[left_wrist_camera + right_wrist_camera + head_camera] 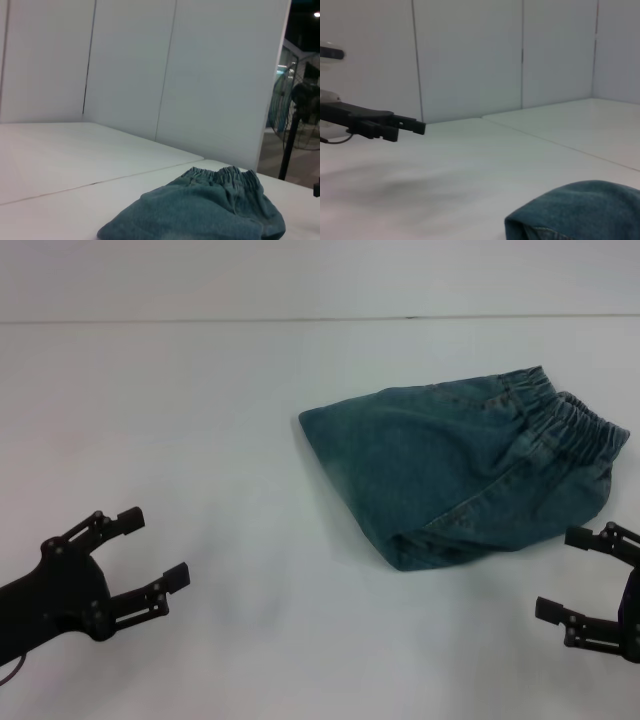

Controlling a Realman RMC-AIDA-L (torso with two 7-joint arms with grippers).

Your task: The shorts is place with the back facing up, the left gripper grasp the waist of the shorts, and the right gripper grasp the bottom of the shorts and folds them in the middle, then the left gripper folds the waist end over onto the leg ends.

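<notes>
Your head view shows both empty, spread grippers, left gripper (150, 552) well clear of the folded shorts (470, 475), right gripper (572, 574) just beside them, while only the left wrist view catches a fan (302, 120) beyond the shorts.

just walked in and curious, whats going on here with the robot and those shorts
A two-armed robot is working on a pair of denim shorts lying on a white table. The shorts are in a folded bundle, with the elastic waist at the far right. Neither arm holds them: the left gripper is open at the near left, well away from the cloth, and the right gripper is open at the near right, just short of the shorts.
</notes>
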